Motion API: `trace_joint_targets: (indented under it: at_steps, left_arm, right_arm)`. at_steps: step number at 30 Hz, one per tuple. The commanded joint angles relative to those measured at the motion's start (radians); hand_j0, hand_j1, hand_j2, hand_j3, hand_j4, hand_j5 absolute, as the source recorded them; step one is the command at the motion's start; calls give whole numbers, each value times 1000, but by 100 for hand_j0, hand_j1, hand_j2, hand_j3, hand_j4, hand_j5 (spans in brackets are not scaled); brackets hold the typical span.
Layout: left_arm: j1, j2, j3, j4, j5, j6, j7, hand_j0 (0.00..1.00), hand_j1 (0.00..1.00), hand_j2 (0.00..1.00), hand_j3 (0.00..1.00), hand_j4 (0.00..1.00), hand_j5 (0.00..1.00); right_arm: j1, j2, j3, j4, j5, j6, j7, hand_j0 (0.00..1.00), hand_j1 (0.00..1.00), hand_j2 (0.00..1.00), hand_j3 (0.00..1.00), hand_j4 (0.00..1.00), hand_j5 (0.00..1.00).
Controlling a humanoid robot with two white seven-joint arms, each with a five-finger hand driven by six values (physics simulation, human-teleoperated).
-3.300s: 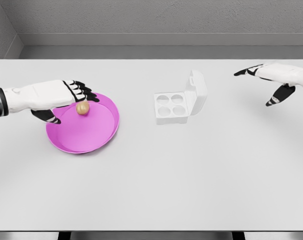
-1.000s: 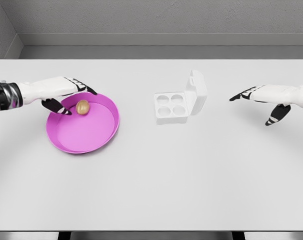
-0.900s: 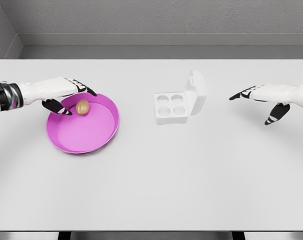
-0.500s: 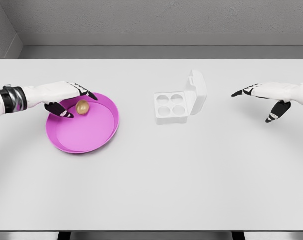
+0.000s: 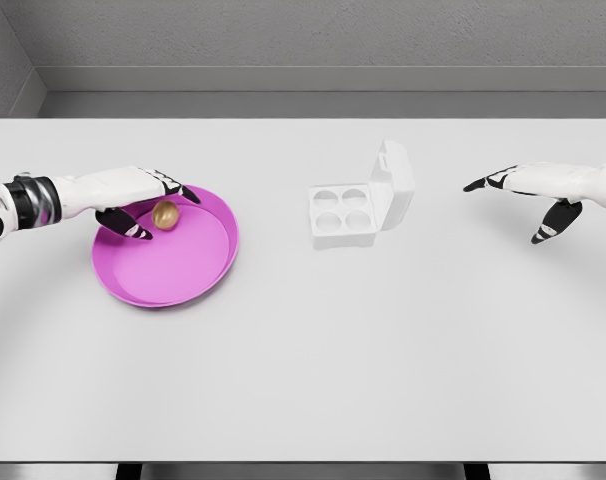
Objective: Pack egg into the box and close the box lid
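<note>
The left hand (image 5: 133,195) has sunk lower over the plate (image 5: 183,275), fingers spread around the egg (image 5: 165,214) without gripping it. It looks ready to close. The right hand (image 5: 528,186) waits open, right of the box (image 5: 355,205).

Egg (image 5: 165,214) in plate (image 5: 183,282), left; box (image 5: 355,207) right of plate.

Tan egg (image 5: 165,214); magenta plate (image 5: 173,280); white box (image 5: 361,200).

The single head view looked down and forward from above the near edge of the table (image 5: 313,370), taking in its whole top and the grey wall (image 5: 313,40) behind.
</note>
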Motion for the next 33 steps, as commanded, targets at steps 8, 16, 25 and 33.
trace_joint_targets:
  at_steps: [8,16,25,33]
  left_arm:
    - [0,-7,2,16,3,3,0,85,85,85,85,85,85]
    - [0,-7,2,16,-17,3,0,77,77,77,77,77,77]
    - [8,-7,-1,16,-17,3,0,63,63,63,63,63,63]
    - [9,-7,-4,16,-26,3,0,43,43,43,43,43,43]
  right_arm:
    - [0,-1,-1,-2,-4,1,0,100,100,100,100,100,100]
    - [0,1,-1,-2,-4,1,0,100,100,100,100,100,100]
    - [0,-1,1,-2,-4,1,0,100,100,100,100,100,100]
    - [0,-1,1,-2,-4,1,0,100,100,100,100,100,100]
